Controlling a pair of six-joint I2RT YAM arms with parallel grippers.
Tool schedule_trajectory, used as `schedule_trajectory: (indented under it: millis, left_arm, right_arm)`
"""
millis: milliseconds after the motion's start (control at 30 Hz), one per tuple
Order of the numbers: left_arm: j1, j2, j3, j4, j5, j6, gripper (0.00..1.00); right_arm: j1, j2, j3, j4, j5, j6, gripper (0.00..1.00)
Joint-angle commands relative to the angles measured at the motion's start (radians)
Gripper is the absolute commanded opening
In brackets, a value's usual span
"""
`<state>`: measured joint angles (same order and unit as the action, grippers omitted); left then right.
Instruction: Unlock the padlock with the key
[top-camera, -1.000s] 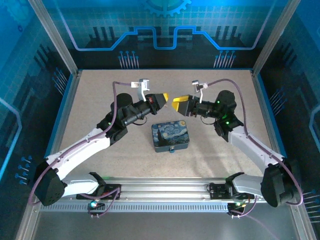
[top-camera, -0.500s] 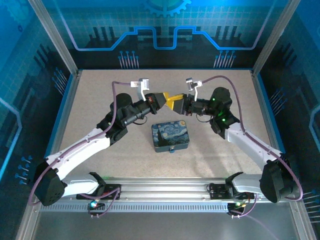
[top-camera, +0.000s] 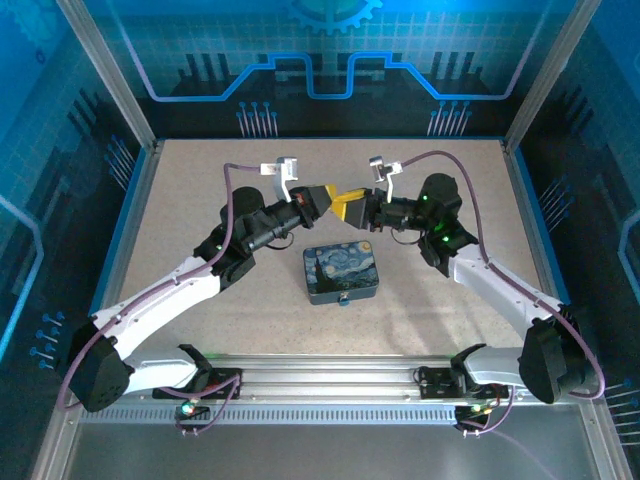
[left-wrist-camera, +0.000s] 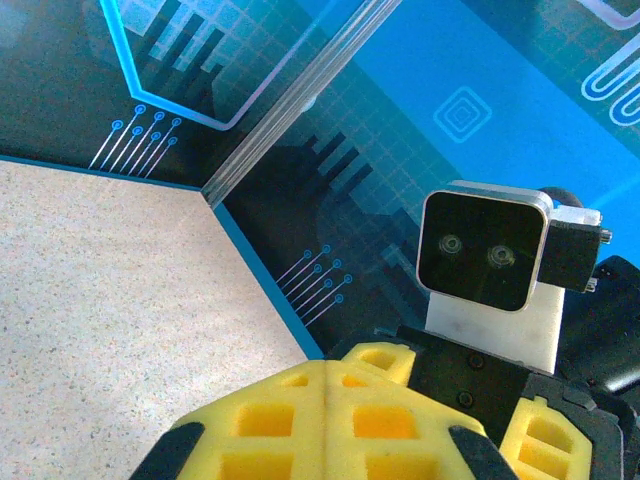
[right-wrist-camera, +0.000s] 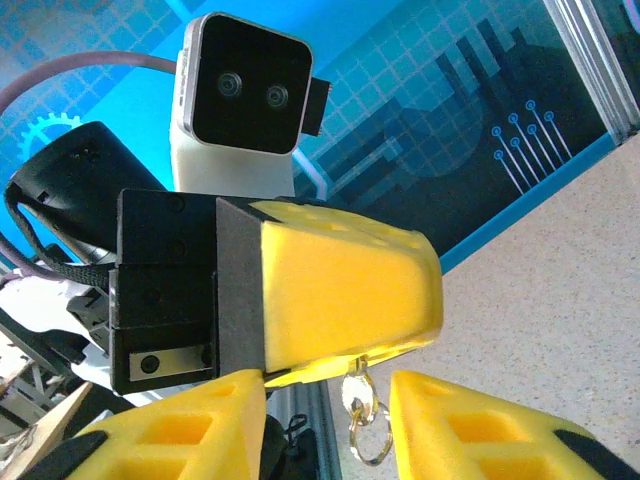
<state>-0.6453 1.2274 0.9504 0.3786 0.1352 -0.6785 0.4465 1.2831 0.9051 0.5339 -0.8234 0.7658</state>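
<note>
Two-arm rig at the meeting of the grippers, seen from above and from both wrists

Left arm: reaching out from its base across the table (top-camera: 190, 180), bent at the elbow, wrist levelled and aimed toward the opposite arm. Left gripper (left-wrist-camera: 325, 372) held clear of the surface, yellow pads (left-wrist-camera: 300, 420) pressed flat together with no gap, clamped on the key (right-wrist-camera: 354, 385). Key mostly buried in the seam of the pads; just a small metal end and a wire ring (right-wrist-camera: 370, 435) hanging out beneath them.

Right arm: mirror pose, folded at the elbow, wrist turned back toward the left arm, the two grippers nose to nose. Right gripper (right-wrist-camera: 325, 432) partly spread, one pad on either side of the dangling ring, daylight on both sides, nothing gripped. Key just above the gap between these jaws.

Each wrist camera facing the other: the left arm's (right-wrist-camera: 245, 95) above its closed pads, the right arm's (left-wrist-camera: 485, 255) above its own fingers.

Blue printed tin (top-camera: 343, 268) flat on the table, below both grippers and nearer the bases. Padlock (top-camera: 343, 298), a tiny bluish shape at the tin's near edge, well apart from either gripper; detail too small to read
</note>
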Motion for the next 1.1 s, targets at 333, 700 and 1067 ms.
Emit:
schedule_trajectory:
  millis: [333,700,1067]
  left_arm:
    - [-0.006,-0.030,-0.008,0.051,0.003,-0.008,0.00]
    - [-0.006,-0.028,-0.009,0.052,0.004,-0.009,0.00]
    - [-0.006,-0.028,-0.014,0.062,0.006,-0.021,0.00]
  right_arm:
    - [-0.014,-0.025,-0.020,-0.042,0.010,-0.022,0.38]
    - [-0.005,-0.013,-0.020,-0.026,0.016,-0.009,0.32]
    - [0.009,0.018,0.001,-0.018,0.016,-0.005,0.28]
